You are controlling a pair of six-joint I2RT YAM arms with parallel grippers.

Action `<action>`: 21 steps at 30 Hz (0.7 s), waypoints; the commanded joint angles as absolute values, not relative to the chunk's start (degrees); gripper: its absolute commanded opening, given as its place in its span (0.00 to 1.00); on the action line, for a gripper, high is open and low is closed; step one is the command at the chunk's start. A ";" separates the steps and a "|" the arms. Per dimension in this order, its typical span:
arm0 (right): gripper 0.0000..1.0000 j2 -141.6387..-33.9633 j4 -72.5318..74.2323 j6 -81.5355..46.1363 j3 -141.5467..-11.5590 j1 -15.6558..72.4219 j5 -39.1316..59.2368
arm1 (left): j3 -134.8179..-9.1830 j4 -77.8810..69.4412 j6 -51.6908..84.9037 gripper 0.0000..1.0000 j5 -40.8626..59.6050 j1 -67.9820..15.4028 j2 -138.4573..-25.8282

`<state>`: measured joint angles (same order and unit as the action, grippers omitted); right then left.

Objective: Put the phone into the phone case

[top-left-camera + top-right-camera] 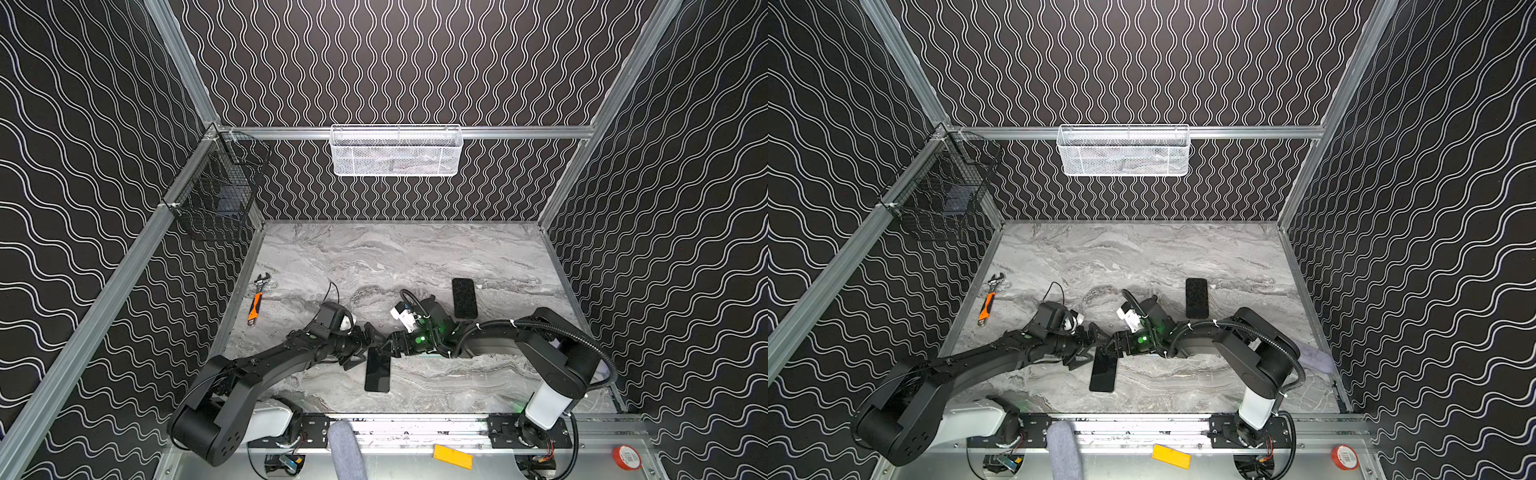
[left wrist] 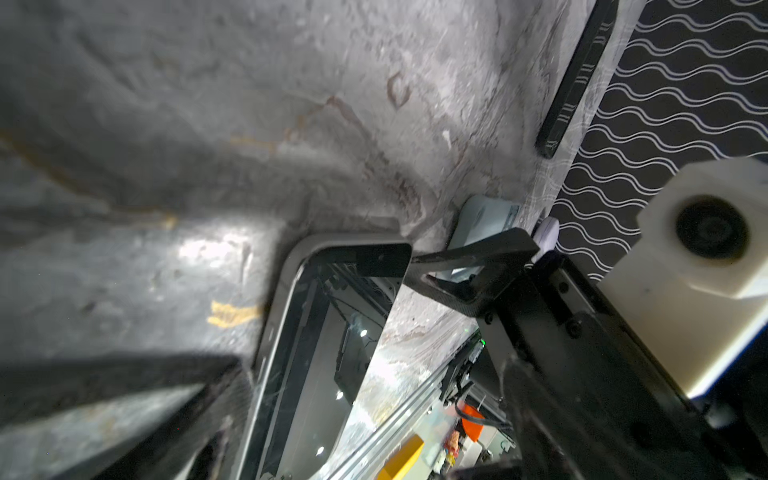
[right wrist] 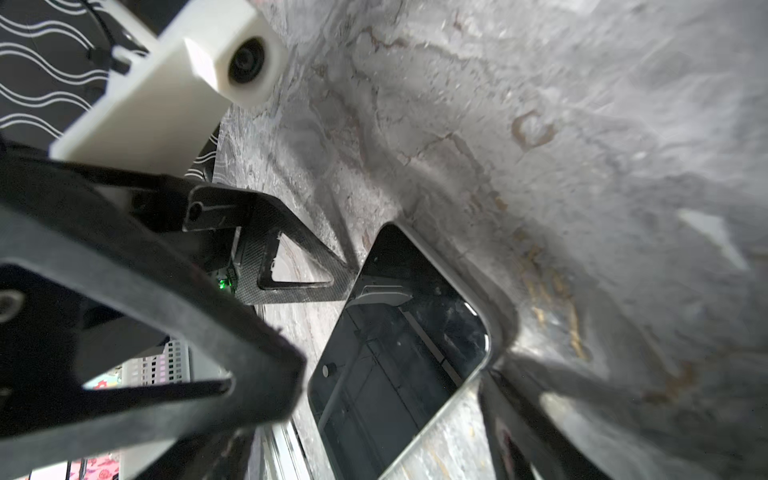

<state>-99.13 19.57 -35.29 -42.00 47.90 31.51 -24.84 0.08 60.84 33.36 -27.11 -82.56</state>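
The phone (image 1: pixel 377 372) (image 1: pixel 1103 371), black with a glossy screen, lies flat on the marble table near its front middle. The phone case (image 1: pixel 464 298) (image 1: pixel 1197 298), black and matte, lies flat farther back and to the right, apart from the phone. My left gripper (image 1: pixel 368 351) (image 2: pixel 332 415) is open at the phone's far end, coming from the left. My right gripper (image 1: pixel 389 346) (image 3: pixel 386 407) faces it from the right, open, with one finger on each side of the phone's (image 3: pixel 399 353) far end. In the left wrist view the case (image 2: pixel 577 79) shows edge-on.
An orange-handled wrench (image 1: pixel 257 305) lies at the table's left edge. A white mesh basket (image 1: pixel 396 150) hangs on the back rail and a black wire basket (image 1: pixel 216 191) on the left rail. A yellow block (image 1: pixel 453 456) and a red tape roll (image 1: pixel 626 457) sit beyond the front rail.
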 commanded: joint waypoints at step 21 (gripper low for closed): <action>0.98 -84.25 -13.99 -24.50 -46.59 73.66 -16.38 | -49.53 53.18 54.75 0.99 -25.61 -25.48 -56.50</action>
<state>-82.81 -9.26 -22.11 -45.56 70.39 -9.72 -48.95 46.89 53.89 -14.37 -25.56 -58.26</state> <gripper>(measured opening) 0.982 0.986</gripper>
